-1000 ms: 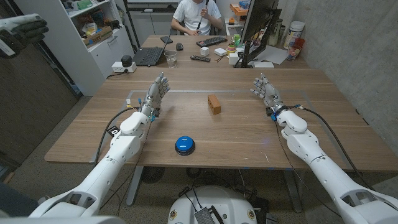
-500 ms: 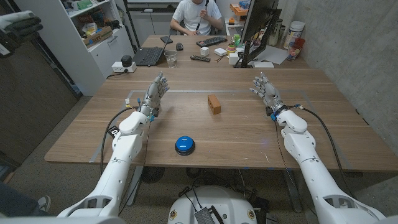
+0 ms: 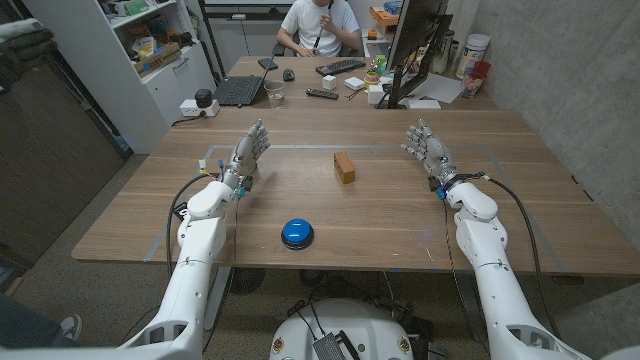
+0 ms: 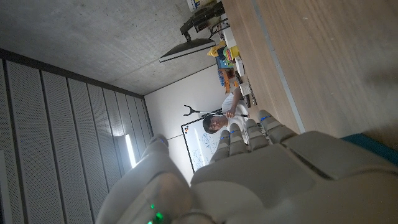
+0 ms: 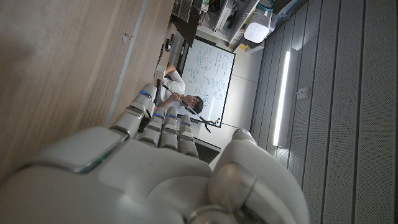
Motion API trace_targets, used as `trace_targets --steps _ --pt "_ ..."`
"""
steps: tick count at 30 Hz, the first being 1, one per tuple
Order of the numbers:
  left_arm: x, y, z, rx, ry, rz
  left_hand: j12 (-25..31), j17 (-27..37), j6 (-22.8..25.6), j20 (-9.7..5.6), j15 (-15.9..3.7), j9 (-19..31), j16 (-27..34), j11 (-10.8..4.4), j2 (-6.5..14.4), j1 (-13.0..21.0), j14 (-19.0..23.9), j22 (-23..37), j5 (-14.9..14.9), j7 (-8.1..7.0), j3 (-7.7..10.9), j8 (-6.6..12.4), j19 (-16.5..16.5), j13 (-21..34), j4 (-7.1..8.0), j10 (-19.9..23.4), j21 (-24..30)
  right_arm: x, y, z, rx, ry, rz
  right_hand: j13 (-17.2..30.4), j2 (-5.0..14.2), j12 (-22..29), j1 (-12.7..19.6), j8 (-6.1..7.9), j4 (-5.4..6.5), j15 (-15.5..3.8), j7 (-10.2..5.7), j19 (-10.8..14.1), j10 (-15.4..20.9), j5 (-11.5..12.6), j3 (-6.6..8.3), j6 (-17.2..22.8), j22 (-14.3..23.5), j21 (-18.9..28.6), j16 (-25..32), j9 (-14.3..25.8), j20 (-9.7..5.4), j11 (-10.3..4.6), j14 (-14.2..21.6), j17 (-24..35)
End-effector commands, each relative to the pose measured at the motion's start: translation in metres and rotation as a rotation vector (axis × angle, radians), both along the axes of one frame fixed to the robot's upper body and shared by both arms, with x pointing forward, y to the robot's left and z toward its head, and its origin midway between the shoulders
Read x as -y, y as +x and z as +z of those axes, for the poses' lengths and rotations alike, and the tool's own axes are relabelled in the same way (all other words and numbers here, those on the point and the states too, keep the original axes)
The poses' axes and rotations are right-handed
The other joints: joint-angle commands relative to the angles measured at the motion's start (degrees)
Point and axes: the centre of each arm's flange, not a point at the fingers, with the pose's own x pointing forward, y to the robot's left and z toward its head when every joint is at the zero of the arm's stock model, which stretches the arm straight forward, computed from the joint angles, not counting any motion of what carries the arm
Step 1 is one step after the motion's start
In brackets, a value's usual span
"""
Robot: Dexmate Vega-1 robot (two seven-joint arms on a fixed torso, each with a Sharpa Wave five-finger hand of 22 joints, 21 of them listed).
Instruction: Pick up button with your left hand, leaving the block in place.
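A blue round button (image 3: pixel 297 234) sits on the wooden table (image 3: pixel 380 215) near its front edge, at the middle. A small brown block (image 3: pixel 344 167) stands further back, a little right of the button. My left hand (image 3: pixel 247 153) is raised at the table's left, fingers apart, holding nothing, well behind and left of the button. At the right, my right hand (image 3: pixel 428 151) is likewise up with spread fingers and holds nothing. The palms of the left hand (image 4: pixel 261 168) and the right hand (image 5: pixel 143 168) show in the wrist views.
A second table behind holds a laptop (image 3: pixel 240 91), a glass (image 3: pixel 275 95), a keyboard (image 3: pixel 341 67) and a monitor (image 3: pixel 412 40). A person (image 3: pixel 319 25) sits at its far side. Shelves (image 3: pixel 150 50) stand at the back left.
Both forearms have drawn slightly inward at the picture's bottom; the hands, button and block stay where they were.
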Motion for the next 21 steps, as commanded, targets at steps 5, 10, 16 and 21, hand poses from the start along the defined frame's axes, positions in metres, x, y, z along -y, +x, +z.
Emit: trace_targets --steps 5,10,16,21 --pt "-0.003 -0.032 0.018 0.024 0.201 0.122 0.30 0.13 -0.42 0.85 0.52 0.30 0.14 0.64 0.92 1.65 -0.08 0.20 0.36 0.52 1.12 0.30 -0.14 0.19 -0.76 -0.41 0.12 0.004 -0.017 -0.008 0.016 0.007 -0.011 0.33 -0.12 0.14 0.27 0.38 -0.07 0.20 -0.13 0.64 0.57 0.38 0.18 0.43 0.14 0.06 0.25 0.27 0.06 -0.02 0.48 0.09" --pt "-0.005 -0.038 0.018 0.014 0.235 0.149 0.31 0.09 -0.70 1.17 0.53 0.32 0.14 0.50 1.68 3.00 -0.09 0.17 0.33 0.51 1.94 0.34 -0.08 0.19 -1.65 -0.43 0.11 0.004 -0.017 -0.010 0.014 0.012 -0.009 0.33 -0.13 0.14 0.24 0.38 -0.08 0.21 -0.13 0.66 0.59 0.37 0.17 0.43 0.14 0.04 0.28 0.27 0.09 -0.05 0.55 0.09" --pt "0.000 -0.051 0.021 0.112 0.326 0.256 0.85 -0.01 0.22 2.50 0.47 0.34 0.52 0.41 3.50 7.61 1.27 0.17 0.37 0.48 4.55 1.00 0.75 0.24 -4.98 0.79 0.33 0.002 -0.017 -0.010 0.007 0.007 -0.004 0.33 -0.13 0.13 0.20 0.40 -0.09 0.13 -0.18 0.64 0.57 0.37 0.15 0.47 0.14 0.00 0.31 0.27 0.11 0.00 0.62 0.08" --pt "0.009 -0.067 0.030 0.164 0.459 0.340 1.48 -0.06 1.45 3.30 0.21 0.38 0.79 -0.08 4.38 10.66 2.80 0.19 0.44 0.38 6.23 1.35 1.78 0.32 -7.19 2.53 0.58 -0.003 -0.017 -0.009 0.009 -0.004 -0.002 0.33 -0.12 0.14 0.19 0.39 -0.11 0.09 -0.18 0.61 0.63 0.38 0.15 0.46 0.15 -0.02 0.31 0.27 0.27 0.08 0.63 0.07"
